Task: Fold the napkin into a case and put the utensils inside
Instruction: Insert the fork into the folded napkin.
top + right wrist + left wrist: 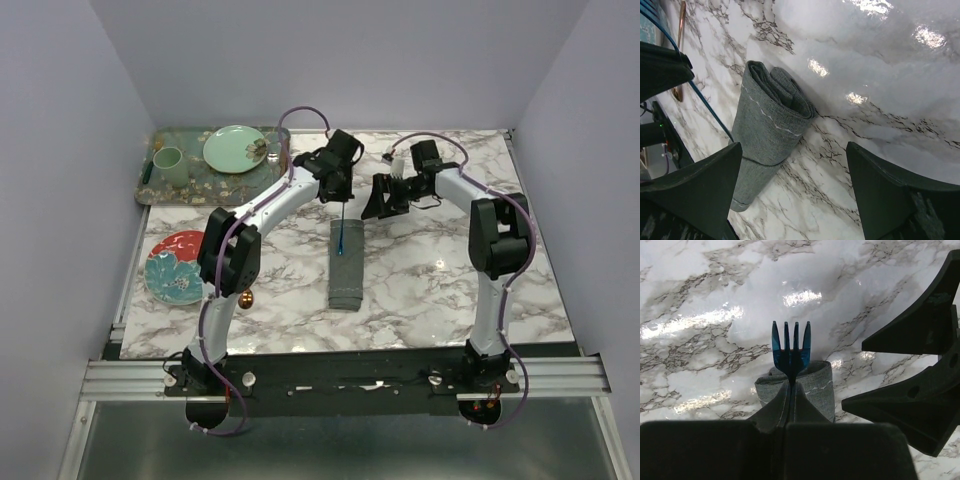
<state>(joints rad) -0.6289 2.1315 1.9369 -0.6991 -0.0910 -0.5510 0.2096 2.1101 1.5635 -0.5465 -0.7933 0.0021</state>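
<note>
Napkin case (346,268), a narrow dark grey folded cloth pouch, lies flat on the white marbled table (450,290). Above the case's far end our left gripper (791,386) pinches the slim bright blue fork (791,352), tines pointing up. Our right gripper (795,160) hangs spread and empty just right of that end.

Bare table (440,290) right of the case (346,266), left pincer (343,200) gripping the fork (341,238) and spread right pincer (383,205) crowding its far end
</note>
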